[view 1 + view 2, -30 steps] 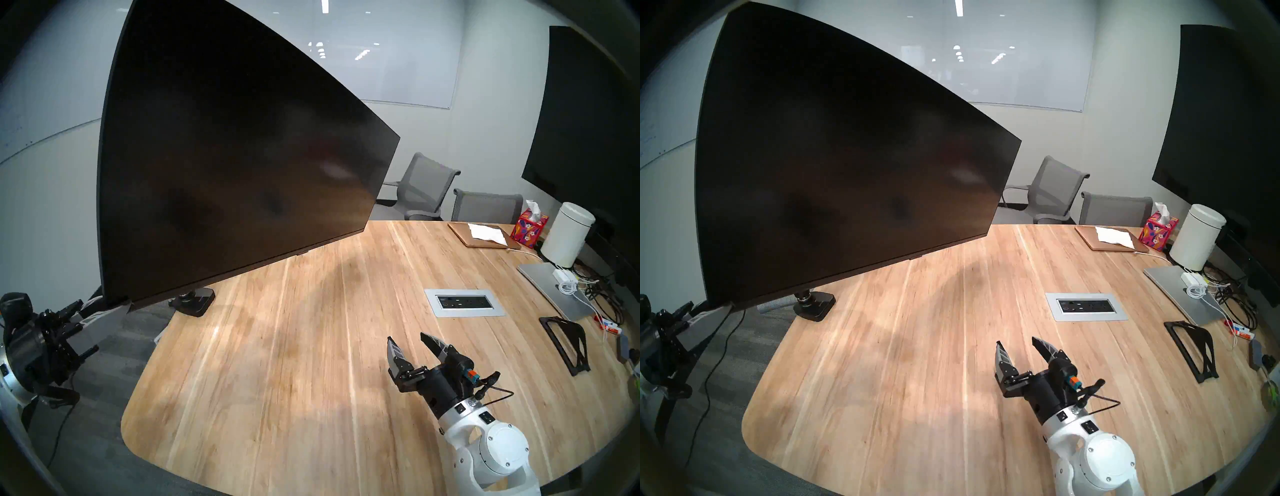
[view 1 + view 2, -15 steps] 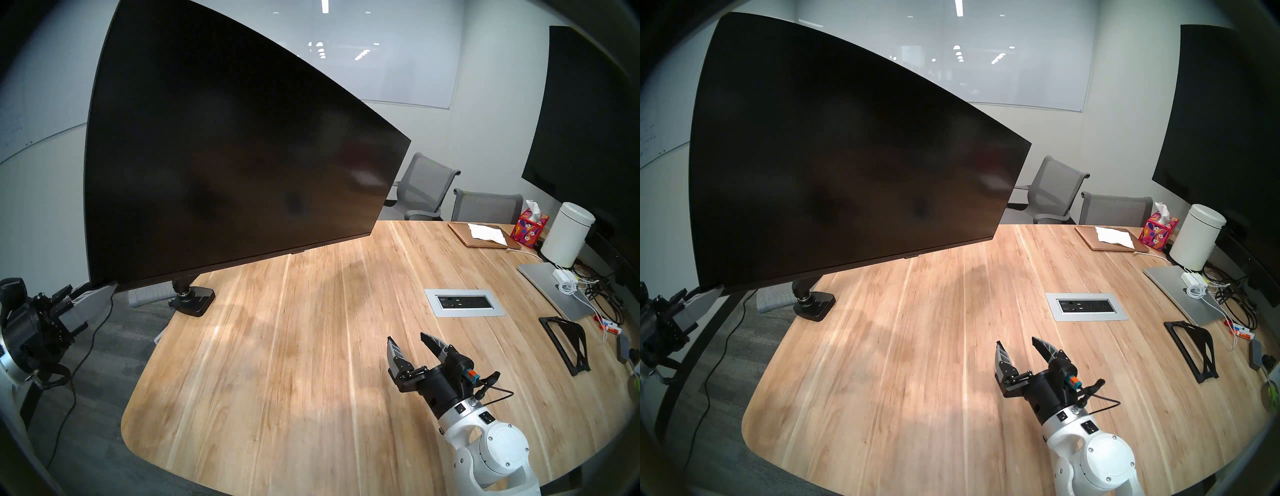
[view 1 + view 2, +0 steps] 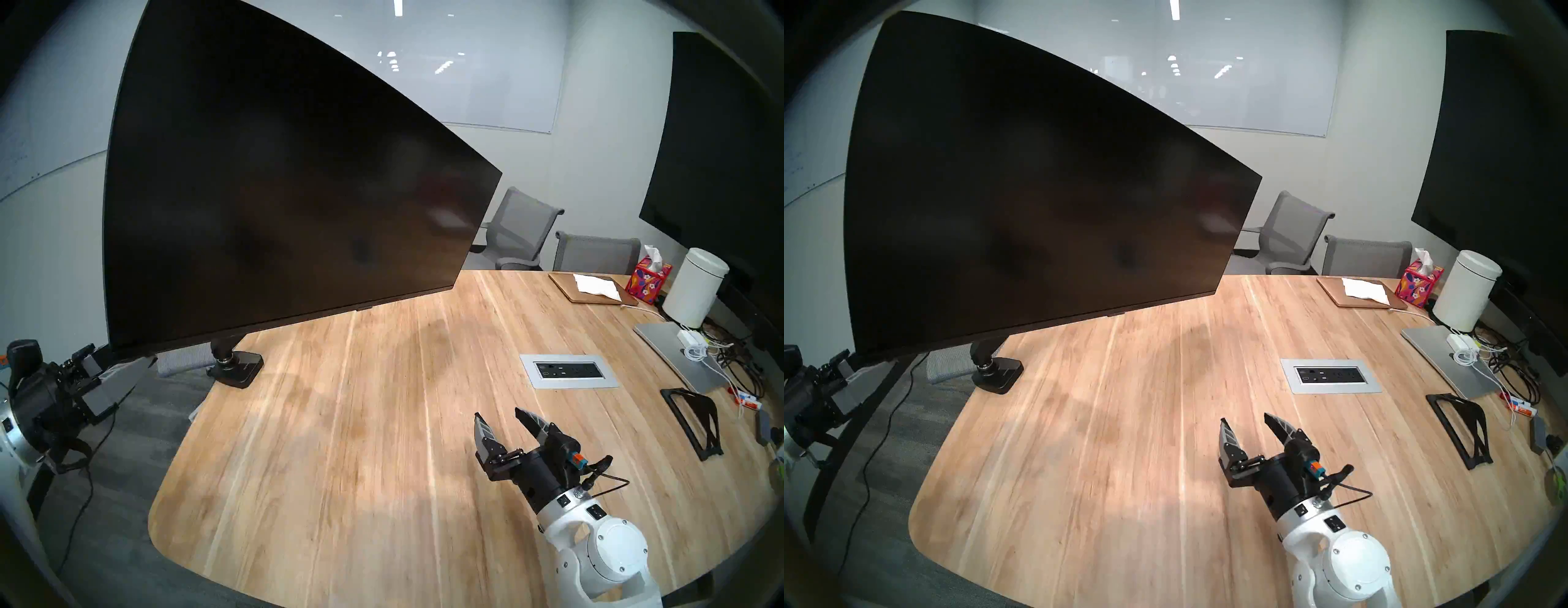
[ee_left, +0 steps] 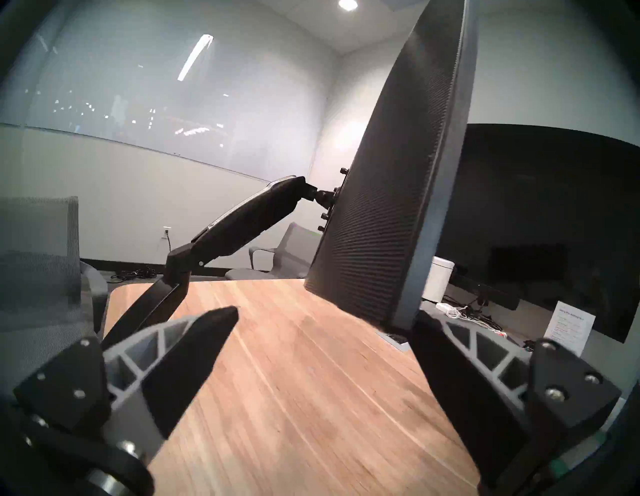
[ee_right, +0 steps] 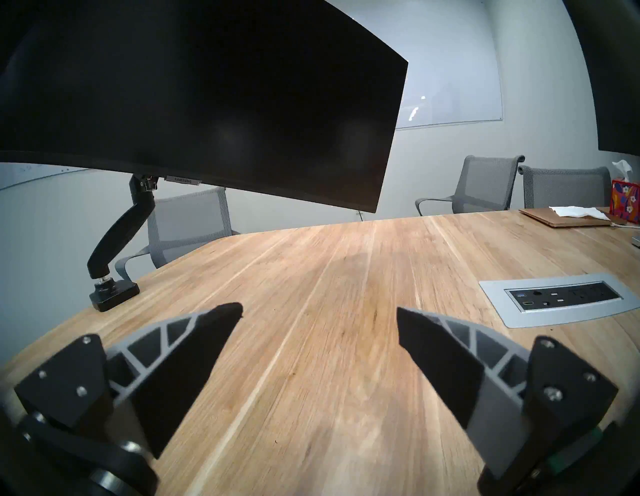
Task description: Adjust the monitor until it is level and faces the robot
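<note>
From the head views, the monitor point(image 3: 288, 191) is seen tilted above the table point(image 3: 360, 446), the right gripper point(image 3: 502, 418) spread over the wood. In the left wrist view, the left gripper point(image 4: 323, 324) is spread beside the monitor's lower corner, gripping nothing.

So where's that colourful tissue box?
The tissue box sits at the table's far right end in the head view, between the wooden board and the white canister.
</note>
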### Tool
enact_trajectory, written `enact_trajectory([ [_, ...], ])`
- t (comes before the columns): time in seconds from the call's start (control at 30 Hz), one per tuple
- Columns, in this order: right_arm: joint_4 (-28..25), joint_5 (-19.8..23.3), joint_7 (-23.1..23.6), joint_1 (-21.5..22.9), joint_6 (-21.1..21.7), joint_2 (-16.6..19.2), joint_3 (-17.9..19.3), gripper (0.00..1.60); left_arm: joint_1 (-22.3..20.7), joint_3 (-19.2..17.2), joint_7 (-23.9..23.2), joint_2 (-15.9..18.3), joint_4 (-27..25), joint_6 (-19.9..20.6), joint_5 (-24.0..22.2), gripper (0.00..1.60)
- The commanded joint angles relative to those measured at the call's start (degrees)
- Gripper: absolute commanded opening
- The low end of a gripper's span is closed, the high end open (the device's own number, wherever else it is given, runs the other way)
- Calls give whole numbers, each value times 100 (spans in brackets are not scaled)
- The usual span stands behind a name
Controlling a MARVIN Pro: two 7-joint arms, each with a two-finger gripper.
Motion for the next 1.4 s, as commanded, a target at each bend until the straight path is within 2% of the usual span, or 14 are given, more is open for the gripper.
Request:
enact_trajectory([
  [0.0, -110, -7, -3, 11, -1, 7, 11, 160, 69, -131, -140, -45, -115, 27, -88, 160],
  [0.17, -108, -7, -2, 12, -4, 6, 11, 160, 271, -324, -476, -168, -236, 64, -197, 160],
  [0.27, -106, -7, -1, 13, -5, 5, 11, 160, 450, -475, -764, -235, -320, 160, -288, 160],
  [0.3, -105, -7, 0, 13, -6, 5, 11, 160, 594, -551, -987, -244, -359, 237, -328, 160],
  [0.57, -99, -6, 3, 17, -11, 4, 12, 160, 1234, -596, -921, -285, -638, 367, -653, 160],
  [0.6, -98, -6, 3, 17, -11, 4, 12, 160, 1192, -581, -812, -327, -679, 444, -676, 160],
  [0.67, -98, -6, 3, 17, -11, 3, 12, 160, 1424, -605, -868, -298, -723, 367, -763, 160],
  [0.87, -97, -6, 5, 18, -12, 2, 12, 160, 1703, -673, -709, -363, -912, 341, -1057, 160],
  [0.9, -97, -6, 5, 18, -12, 2, 13, 160, 1846, -706, -851, -332, -908, 265, -1086, 160],
  [0.93, -97, -7, 5, 18, -12, 2, 13, 160, 1801, -706, -686, -369, -957, 307, -1168, 160],
  [0.97, -97, -7, 5, 18, -12, 1, 13, 160, 1953, -744, -799, -332, -955, 236, -1225, 160],
  [1.03, -97, -7, 6, 18, -12, 1, 13, 160, 1995, -772, -731, -332, -990, 277, -1374, 160],
  [1.37, -98, -8, 8, 18, -11, -1, 14, 160, 2528, -1090, -999, -332, -1076, -26, -1925, 160],
])
